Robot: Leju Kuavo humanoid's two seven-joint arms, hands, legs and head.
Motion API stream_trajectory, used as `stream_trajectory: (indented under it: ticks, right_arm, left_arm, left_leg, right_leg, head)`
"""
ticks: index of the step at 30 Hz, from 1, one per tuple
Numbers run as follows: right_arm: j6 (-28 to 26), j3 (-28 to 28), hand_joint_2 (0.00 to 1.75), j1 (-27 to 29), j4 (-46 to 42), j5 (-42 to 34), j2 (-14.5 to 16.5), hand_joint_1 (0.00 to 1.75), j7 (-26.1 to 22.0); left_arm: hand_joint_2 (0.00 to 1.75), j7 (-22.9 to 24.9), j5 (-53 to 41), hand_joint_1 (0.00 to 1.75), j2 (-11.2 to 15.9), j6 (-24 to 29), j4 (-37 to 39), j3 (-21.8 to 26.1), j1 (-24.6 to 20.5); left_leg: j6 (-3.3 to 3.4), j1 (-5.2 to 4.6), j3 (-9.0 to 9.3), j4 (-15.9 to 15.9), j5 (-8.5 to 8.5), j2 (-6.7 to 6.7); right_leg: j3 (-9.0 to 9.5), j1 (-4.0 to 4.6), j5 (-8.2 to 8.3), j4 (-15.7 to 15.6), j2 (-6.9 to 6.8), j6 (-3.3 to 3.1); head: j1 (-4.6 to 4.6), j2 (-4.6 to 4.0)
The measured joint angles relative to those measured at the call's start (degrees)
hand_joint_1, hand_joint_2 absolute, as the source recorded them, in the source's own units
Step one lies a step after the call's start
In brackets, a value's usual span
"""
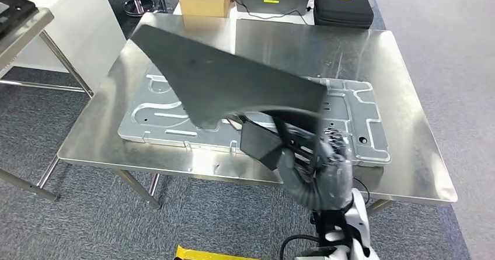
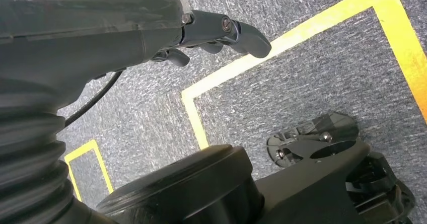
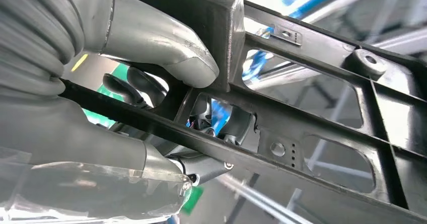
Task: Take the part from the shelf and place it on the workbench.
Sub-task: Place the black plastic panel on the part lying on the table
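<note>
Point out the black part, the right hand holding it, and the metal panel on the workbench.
black part [image 1: 222,79]: head view, middle of its broad flat face.
right hand [image 1: 320,175]: head view, grey back of the hand.
metal panel [image 1: 365,111]: head view, its bare right end.

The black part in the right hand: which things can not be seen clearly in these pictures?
- Head view: the black part covers much of the metal plate on the workbench.
- Head view: the part hides most of the right hand's fingers.
- Right wrist view: the part is cut off by the picture's edges.
- Left hand: its fingers partly hidden behind its own cover.
</note>
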Motion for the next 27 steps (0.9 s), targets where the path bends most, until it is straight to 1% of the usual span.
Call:
stream_trajectory:
  ticks: [1,2,3,4,6,7,8,9,10,12,13,14,15,16,17,18,19,20,22,23,24,25,26,27]
  right_arm:
    - [-1.4,0.0,1.75,-0.2,1.2,3.0,0.1,1.75,0.8]
    - [-2.7,0.0,1.75,-0.6,2.4,6.3,0.3,1.75,1.8]
    - [-4.1,0.1,1.75,-1.0,3.7,9.9,0.5,1.75,3.0]
    - [-5.3,0.1,1.75,-1.5,5.1,13.4,0.8,1.75,4.4]
    - [-7.1,0.3,1.75,-2.2,7.9,18.4,1.5,1.75,6.4]
    - [-7.6,0.4,1.75,-2.5,9.1,19.8,1.7,1.75,7.0]
    - [-7.9,0.5,1.75,-2.8,10.1,20.8,2.0,1.75,7.4]
    - [-8.3,0.7,1.75,-3.1,10.9,21.8,2.3,1.75,8.0]
    - [-8.8,0.9,1.75,-3.5,11.7,23.2,2.5,1.75,8.7]
    - [-10.0,1.4,1.75,-4.2,13.5,27.2,2.8,1.75,10.9]
    - [-10.5,1.6,1.75,-4.4,14.5,29.7,2.9,1.75,12.3]
    - [-10.9,1.9,1.75,-4.6,15.5,32.0,2.9,1.75,13.5]
    - [-11.2,2.1,1.75,-4.7,16.4,33.9,2.9,1.75,14.6]
    - [-11.5,2.3,1.75,-4.8,17.1,35.3,2.9,1.75,15.3]
    - [-11.7,2.4,1.75,-5.0,17.6,36.3,2.9,1.75,15.8]
    - [-12.0,2.5,1.75,-5.2,18.0,37.1,2.9,1.75,16.2]
    - [-12.2,2.6,1.75,-5.5,18.4,38.0,2.9,1.75,16.7]
    - [-12.4,2.7,1.75,-5.7,18.9,39.0,2.9,1.75,17.3]
    - [-12.3,2.8,1.75,-6.3,19.9,40.7,2.8,1.75,18.2]
    - [-11.9,2.9,1.75,-6.6,20.5,41.3,2.7,1.75,18.4]
    - [-11.4,3.1,1.75,-7.1,21.2,41.7,2.7,1.75,18.6]
    - [-10.8,3.3,1.75,-7.7,22.0,41.9,2.7,1.75,18.7]
    - [-10.1,3.4,1.75,-8.3,22.7,41.9,2.6,1.75,18.8]
    - [-9.3,3.5,1.75,-8.8,23.6,41.9,2.6,1.75,18.8]
  left_arm:
    - [1.75,0.0,0.0,0.00,0.0,-0.1,0.0,0.0,0.0]
    - [1.75,0.0,-0.1,0.00,0.0,-0.2,0.0,0.0,0.0]
    - [1.75,0.0,-0.1,0.00,0.0,-0.3,0.0,0.0,0.0]
    - [1.75,0.0,-0.1,0.00,0.0,-0.3,0.0,0.0,0.1]
    - [1.75,0.0,-0.1,0.00,0.0,-0.4,0.0,0.0,0.1]
    - [1.75,0.0,-0.1,0.00,0.0,-0.4,0.0,0.1,0.1]
    - [1.75,0.0,-0.1,0.00,0.0,-0.4,0.0,0.1,0.1]
    - [1.75,0.0,0.0,0.00,0.0,-0.4,0.0,0.2,0.1]
    - [1.75,0.0,0.1,0.00,0.1,-0.4,0.0,0.3,0.0]
    - [1.75,-0.3,0.3,0.00,0.2,-0.6,0.0,0.5,-0.3]
    - [1.75,-0.4,0.4,0.00,0.2,-0.7,0.0,0.6,-0.5]
    - [1.75,-0.6,0.4,0.00,0.2,-0.8,0.0,0.7,-0.7]
    - [1.75,-0.6,0.4,0.00,0.2,-0.8,0.0,0.7,-0.7]
    - [1.75,-0.7,0.3,0.00,0.2,-0.9,0.0,0.8,-0.7]
    - [1.75,-0.7,0.3,0.00,0.2,-0.9,0.0,0.8,-0.5]
    - [1.75,-0.7,0.3,0.00,0.2,-0.9,0.0,0.8,-0.2]
    - [1.75,-0.8,0.2,0.00,0.1,-0.9,0.0,0.8,-0.1]
    - [1.75,-0.9,0.3,0.00,0.1,-1.0,0.0,0.8,0.1]
    - [1.75,-1.0,0.4,0.00,0.1,-1.0,0.0,0.9,0.2]
    - [1.75,-1.1,0.5,0.00,0.0,-1.0,0.0,0.9,0.3]
    - [1.75,-1.1,0.7,0.00,-0.1,-1.0,0.0,1.0,0.3]
    - [1.75,-1.0,0.8,0.00,-0.2,-1.0,0.0,1.1,0.3]
    - [1.75,-1.0,1.0,0.00,-0.2,-1.1,0.0,1.2,0.3]
    - [1.75,-1.0,1.2,0.00,-0.2,-1.1,0.0,1.3,0.3]
  left_leg:
    - [-0.16,0.03,0.29,0.0,-0.23,-0.10]
    - [-0.40,0.04,0.54,0.0,-0.48,-0.16]
    - [-0.71,-0.04,0.71,0.1,-0.74,-0.19]
    - [-1.04,-0.12,0.78,0.1,-0.91,-0.19]
    - [-1.68,-0.26,0.78,-0.1,-1.04,-0.16]
    - [-1.99,-0.25,0.83,-0.2,-1.14,-0.15]
    - [-2.26,-0.20,0.84,0.0,-1.48,-0.13]
    - [-2.49,-0.18,0.47,1.1,-2.24,-0.13]
    - [-2.66,-0.17,-0.49,3.3,-3.48,-0.13]
    - [-2.81,-0.19,-3.85,10.6,-6.59,-0.13]
    - [-2.84,-0.22,-5.42,13.9,-7.51,-0.13]
    - [-2.83,-0.24,-6.25,15.6,-7.46,-0.13]
    - [-2.76,-0.25,-6.10,15.0,-6.28,-0.12]
    - [-2.61,-0.25,-4.98,12.3,-4.12,-0.11]
    - [-2.38,-0.25,-3.52,8.7,-1.98,-0.10]
    - [-2.16,-0.33,-2.22,5.3,-0.38,-0.09]
    - [-1.90,-0.41,-1.16,2.6,0.25,-0.09]
    - [-1.65,-0.50,-0.73,1.3,0.15,-0.11]
    - [-1.15,-0.49,-0.44,0.2,-0.24,-0.19]
    - [-0.85,-0.36,-0.39,0.0,-0.03,-0.23]
    - [-0.56,-0.23,-0.22,-0.2,0.14,-0.22]
    - [-0.30,-0.10,-0.05,-0.5,0.28,-0.16]
    - [-0.15,-0.08,0.08,-0.6,0.34,-0.09]
    - [-0.06,-0.09,0.11,-0.6,0.33,-0.03]
  right_leg:
    - [1.03,-0.12,2.31,-2.9,-0.01,-0.02]
    - [2.42,-0.18,4.27,-6.4,-0.01,-0.09]
    - [3.75,-0.09,5.58,-9.5,0.00,-0.22]
    - [4.61,0.03,6.18,-11.6,0.02,-0.42]
    - [4.95,0.32,5.86,-12.8,0.12,-0.89]
    - [5.00,0.22,5.83,-13.0,0.15,-1.24]
    - [5.19,0.14,5.82,-13.2,0.15,-1.57]
    - [5.43,0.05,5.80,-13.5,0.10,-1.95]
    - [5.66,-0.01,5.77,-13.7,0.04,-2.31]
    - [5.90,0.23,5.56,-13.7,-0.12,-2.80]
    - [6.00,0.37,5.47,-13.7,-0.18,-2.95]
    - [6.13,0.50,5.37,-13.7,-0.20,-3.06]
    - [6.28,0.60,5.27,-13.7,-0.15,-3.11]
    - [6.47,0.67,5.15,-13.6,-0.06,-3.09]
    - [6.60,0.72,5.03,-13.6,0.05,-3.01]
    - [6.63,0.86,4.93,-13.5,0.16,-2.86]
    - [6.48,0.97,4.91,-13.3,0.23,-2.65]
    - [6.26,1.05,4.98,-13.3,0.25,-2.39]
    - [5.93,1.16,5.19,-13.3,0.17,-1.83]
    - [5.89,1.14,5.08,-13.2,0.12,-1.54]
    - [5.56,1.12,4.54,-12.4,0.08,-1.24]
    - [4.68,1.07,3.44,-10.5,0.07,-0.94]
    - [3.25,0.91,1.97,-7.5,0.07,-0.68]
    - [1.34,0.81,0.43,-3.9,0.06,-0.47]
  head:
    - [0.01,0.00]
    - [0.00,0.00]
    - [0.01,0.00]
    - [-0.02,0.00]
    - [-0.07,0.00]
    - [-0.13,0.00]
    - [-0.12,0.00]
    - [-0.16,0.00]
    - [-0.20,0.00]
    - [-0.26,0.00]
    - [-0.25,0.00]
    - [-0.25,0.00]
    - [-0.25,0.00]
    - [-0.24,0.00]
    - [-0.23,0.00]
    - [-0.22,0.00]
    - [-0.21,0.00]
    - [-0.18,0.00]
    - [-0.16,0.00]
    - [-0.15,0.00]
    - [-0.10,0.00]
    - [-0.06,0.00]
    - [-0.02,0.00]
    - [0.03,0.00]
